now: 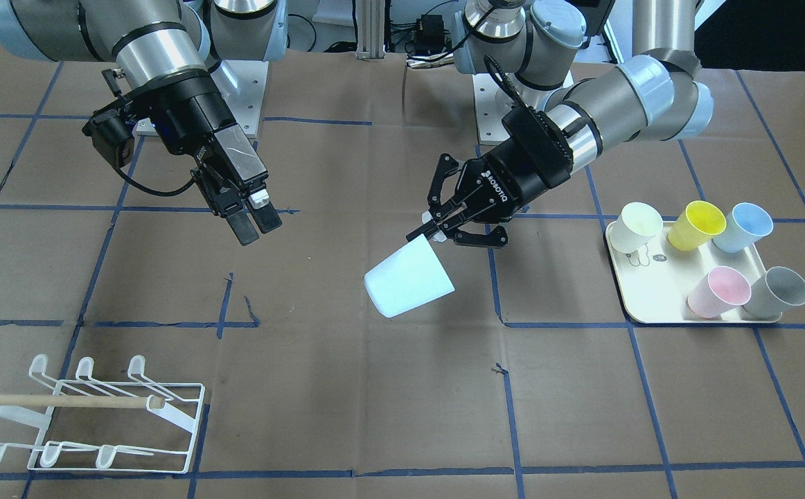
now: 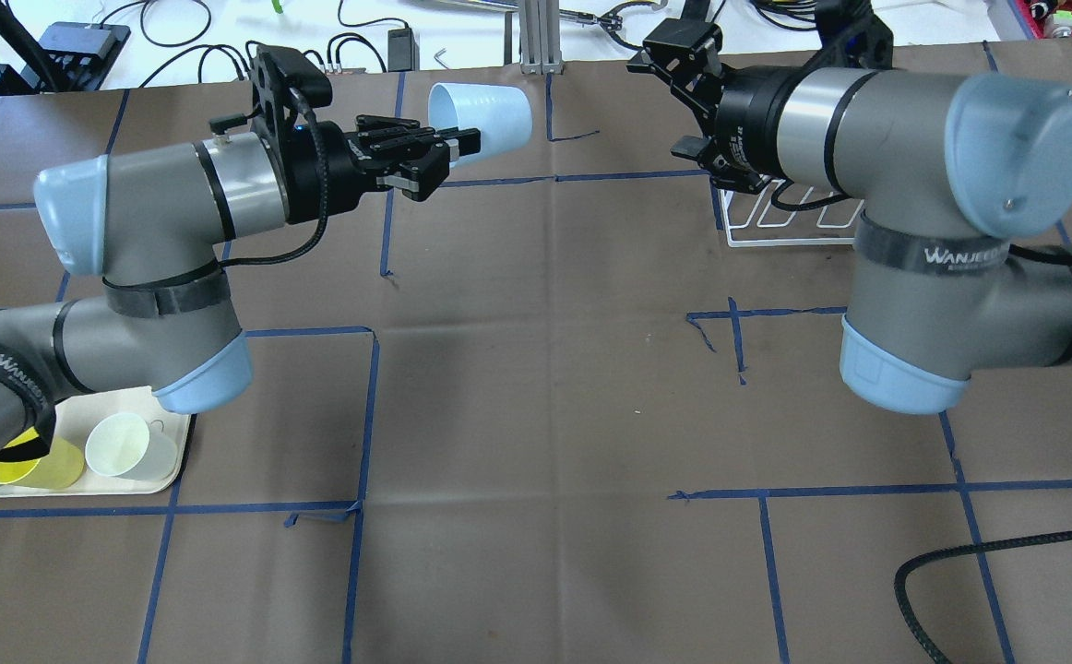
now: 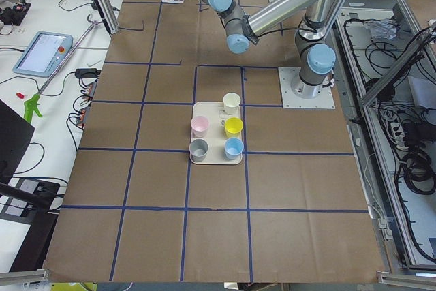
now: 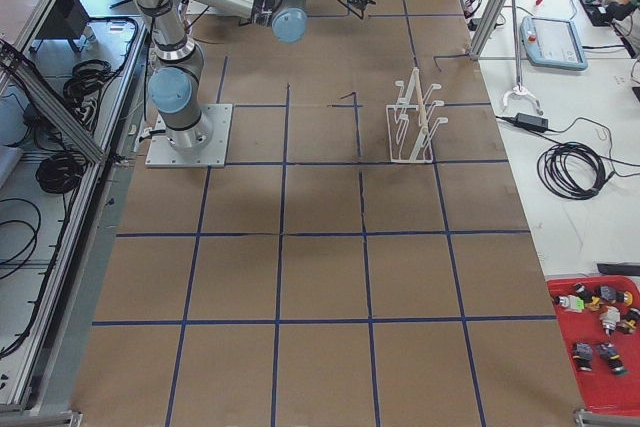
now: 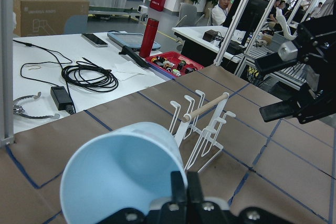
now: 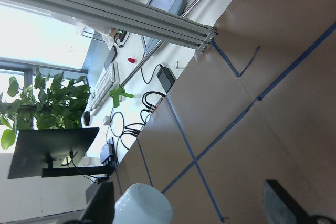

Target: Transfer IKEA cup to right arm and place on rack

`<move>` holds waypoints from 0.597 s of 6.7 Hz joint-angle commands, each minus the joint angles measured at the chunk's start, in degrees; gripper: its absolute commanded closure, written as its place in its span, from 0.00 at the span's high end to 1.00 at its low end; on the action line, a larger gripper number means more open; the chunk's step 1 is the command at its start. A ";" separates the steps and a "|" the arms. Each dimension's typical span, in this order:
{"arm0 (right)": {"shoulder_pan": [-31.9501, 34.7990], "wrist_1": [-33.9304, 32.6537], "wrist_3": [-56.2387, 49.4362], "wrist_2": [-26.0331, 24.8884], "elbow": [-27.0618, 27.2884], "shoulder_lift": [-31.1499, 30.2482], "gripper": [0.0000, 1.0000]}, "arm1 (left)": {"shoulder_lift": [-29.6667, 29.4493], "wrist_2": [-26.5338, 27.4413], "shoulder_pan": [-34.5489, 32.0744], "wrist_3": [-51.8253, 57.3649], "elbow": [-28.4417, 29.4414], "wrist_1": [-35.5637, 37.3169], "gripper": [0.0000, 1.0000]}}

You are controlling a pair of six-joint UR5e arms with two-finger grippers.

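The left gripper is closed on the rim of the IKEA cup, pinching its wall. The cup is pale blue, smooth and tapered. It hangs above the table, tipped on its side, with its base pointing away from the gripper. The gripper body bears the white word ROBOTIQ. To the side of the cup and apart from it, the right gripper has its fingers spread. The black band on the right arm shows white lettering starting WANJEE. The rack stands on the table, well apart from both grippers, on the right gripper's side.
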 commanded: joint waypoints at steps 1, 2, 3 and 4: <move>0.08 -12.64 20.31 0.27 6.75 -0.14 1.00 | -6.15 0.09 -1.76 -14.68 -0.85 20.84 0.02; 0.08 -14.76 23.43 0.27 8.25 0.12 1.00 | -6.77 0.44 -1.85 -15.18 -0.94 20.83 0.03; 0.34 -14.70 23.37 0.27 8.96 0.47 1.00 | -6.34 0.44 -2.37 -15.79 -1.29 20.91 0.04; 0.34 -14.09 22.94 -0.34 8.97 0.65 1.00 | -6.25 0.53 -2.81 -15.97 -1.64 20.91 0.04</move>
